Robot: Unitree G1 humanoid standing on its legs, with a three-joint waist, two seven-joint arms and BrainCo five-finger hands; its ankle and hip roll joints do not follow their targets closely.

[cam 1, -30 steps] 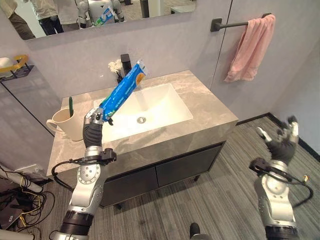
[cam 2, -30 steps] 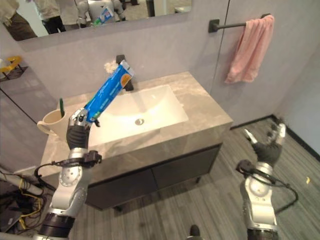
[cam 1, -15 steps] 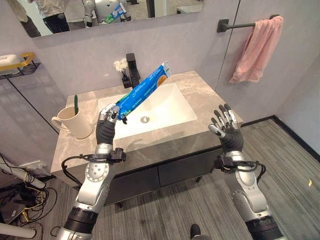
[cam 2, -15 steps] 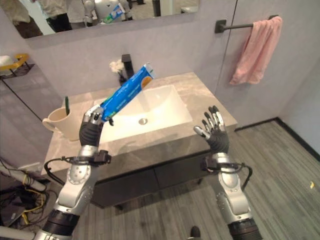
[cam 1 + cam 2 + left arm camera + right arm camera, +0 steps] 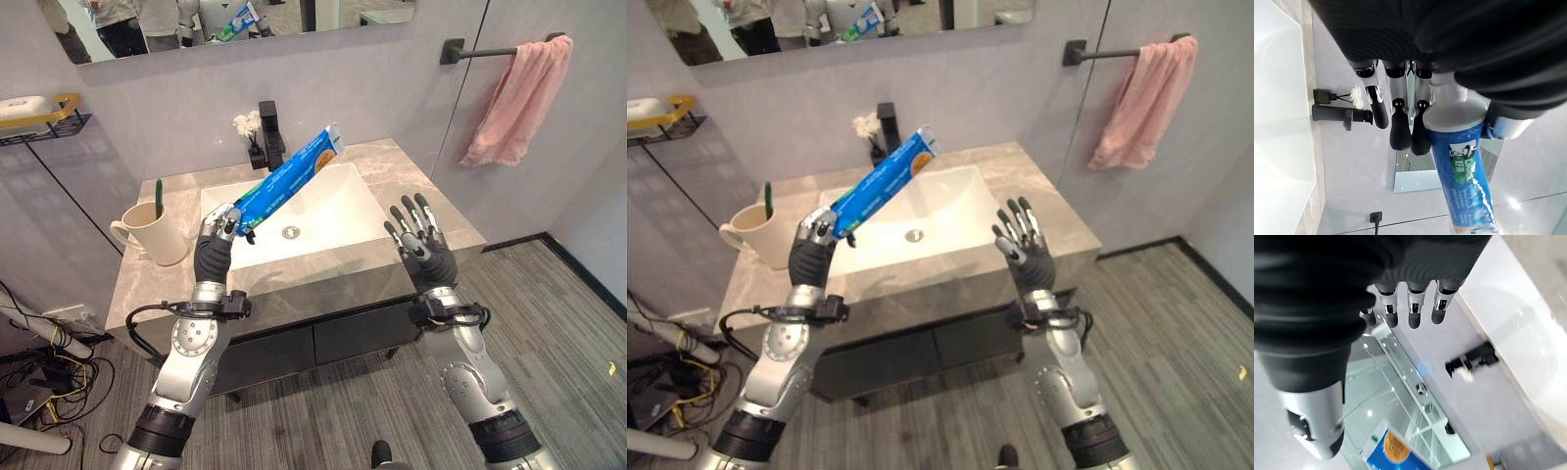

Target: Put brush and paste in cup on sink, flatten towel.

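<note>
right robot hand [image 5: 419, 238] raised nearer sink [image 5: 343, 211]

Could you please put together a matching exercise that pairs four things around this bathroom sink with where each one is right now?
Things:
1. blue toothpaste tube
2. green toothbrush
3. pink cloth towel
4. black faucet

Places:
A. hanging bunched from the dark wall bar
B. standing in the cream mug on the grey stone counter
C. held tilted above the white basin in the left hand
D. at the back of the basin, against the wall

Pairs: 1-C, 2-B, 3-A, 4-D

The right hand is raised with its fingers spread, holding nothing.
</note>
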